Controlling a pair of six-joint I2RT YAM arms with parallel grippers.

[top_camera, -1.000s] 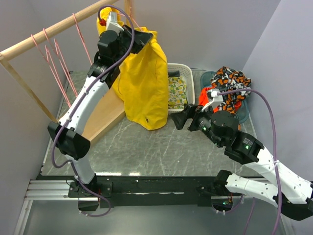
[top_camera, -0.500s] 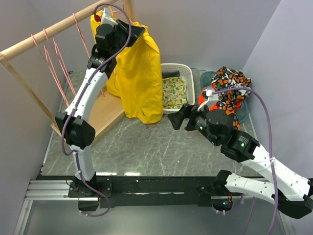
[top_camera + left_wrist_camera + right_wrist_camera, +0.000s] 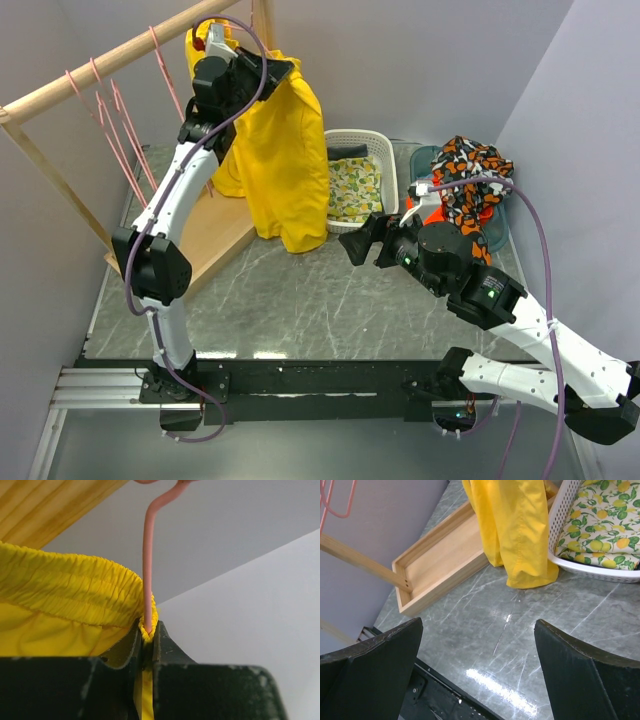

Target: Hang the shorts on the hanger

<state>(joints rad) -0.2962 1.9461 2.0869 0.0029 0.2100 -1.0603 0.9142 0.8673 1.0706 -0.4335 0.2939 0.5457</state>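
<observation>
Shorts [image 3: 285, 150] hang straight down from the left claw [image 3: 280, 72]. Their long axis is vertical, and the leg hems reach down near the tabletop [image 3: 300, 300], just beside the basket [image 3: 392, 185].

The left claw is clenched on the gathered waistband. In its wrist view the jaws pinch a fold of yellow elastic, and the pink hanger [image 3: 148, 565] wire rises directly above the claw out of that fold, touching the fabric at the jaw tips. Whether the wire itself is caught between the jaws or only rests against the band, I cannot tell. Its hook runs out of the top of that view, up toward the rail [image 3: 100, 68].

The right claw [image 3: 362, 240] is released, with its jaws spread wide and nothing between them. It sits low and well apart, with the legs of the shorts ahead of it.

The left arm is plainly the nearer one. The next move likely depends on the waistband seating over the wire before that claw lets go; otherwise the shorts may slide off.
</observation>
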